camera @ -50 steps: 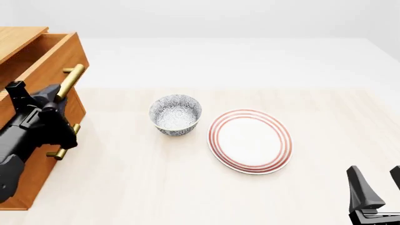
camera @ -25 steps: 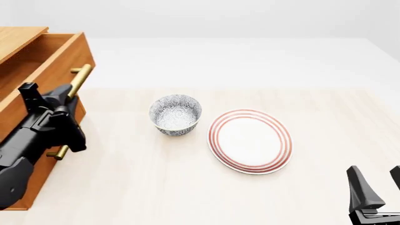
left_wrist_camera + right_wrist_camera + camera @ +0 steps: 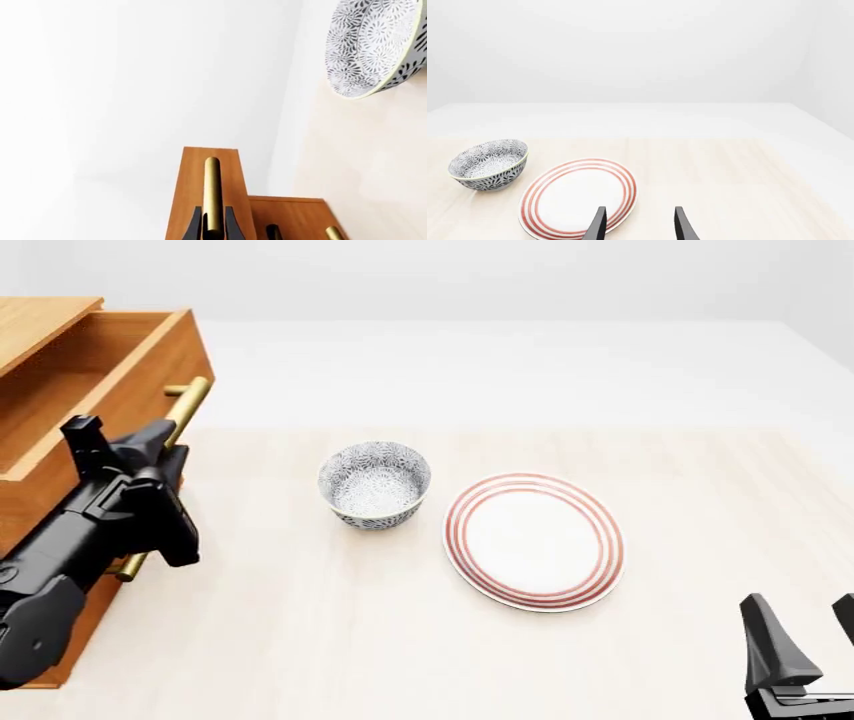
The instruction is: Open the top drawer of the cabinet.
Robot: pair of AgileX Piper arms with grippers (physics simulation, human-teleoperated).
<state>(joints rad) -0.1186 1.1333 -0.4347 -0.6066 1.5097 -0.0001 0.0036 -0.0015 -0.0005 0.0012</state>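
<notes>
The cabinet (image 3: 54, 640) stands at the left edge of the tabletop (image 3: 334, 640), and its top drawer (image 3: 94, 370) juts out from the front, showing a plain wooden box interior with nothing visible inside it. The left tool (image 3: 134, 465) is closed on the drawer's brass bar handle (image 3: 187, 405); in the left wrist view the two dark fingers (image 3: 195, 225) sit tight on either side of the brass bar (image 3: 211, 190). Below it, the brass handle of a lower drawer (image 3: 130, 566) pokes out beside the arm.

A patterned bowl (image 3: 375, 484) stands upright near the middle of the tabletop, well apart from the cabinet, and it looks empty. Just beside it to the right, close but not touching, lies a white plate (image 3: 534, 540) with red rings around its rim, also bare.

The right tool (image 3: 807, 640) hovers at the lower right corner of the front view, apart from everything, its fingers spread with a clear gap between them; its wrist view looks past them over the plate (image 3: 577, 197) and the bowl (image 3: 488, 164)
</notes>
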